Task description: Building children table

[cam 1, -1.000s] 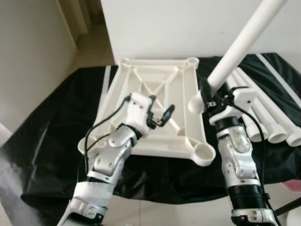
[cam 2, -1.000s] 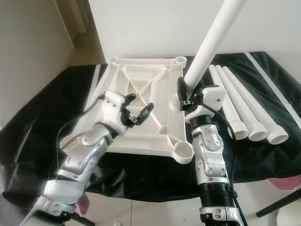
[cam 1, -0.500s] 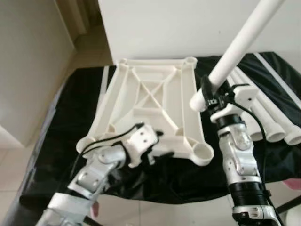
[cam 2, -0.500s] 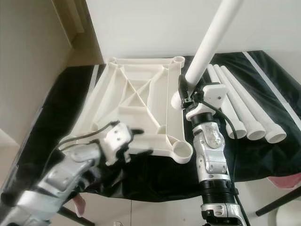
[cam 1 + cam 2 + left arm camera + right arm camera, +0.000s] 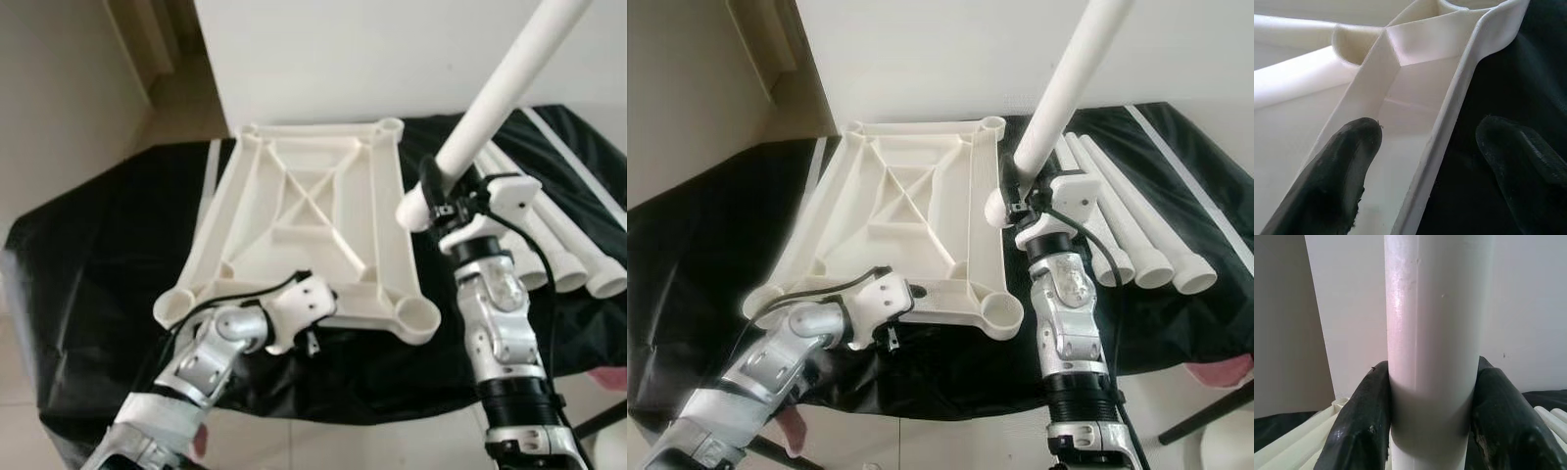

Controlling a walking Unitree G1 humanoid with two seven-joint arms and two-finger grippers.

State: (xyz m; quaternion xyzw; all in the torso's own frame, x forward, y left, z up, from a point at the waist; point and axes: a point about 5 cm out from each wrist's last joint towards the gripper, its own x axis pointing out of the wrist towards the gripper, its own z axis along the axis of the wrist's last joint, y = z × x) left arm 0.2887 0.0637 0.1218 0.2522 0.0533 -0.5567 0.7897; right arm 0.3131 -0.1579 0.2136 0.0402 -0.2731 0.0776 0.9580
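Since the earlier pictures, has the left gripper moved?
Yes. The left gripper has come down off the tabletop's ribs to its near edge, fingers open astride the rim.

Cream-white, plain and unpatterned: the ribbed table top (image 5: 304,211), the raised table leg (image 5: 490,103) and the three spare legs (image 5: 1136,240) lying on a black sheet (image 5: 108,274), itself crossed by a pale stripe (image 5: 1176,162) and another stripe (image 5: 213,166). Silver with black joints on both arms, white housings at the wrists, matte black on the fingers of the left gripper (image 5: 1425,161) and the right gripper (image 5: 1432,431). Off-white on the wall (image 5: 323,49), beige on the floor tiles (image 5: 191,93), pink on a scrap (image 5: 1215,370) at the sheet's edge.
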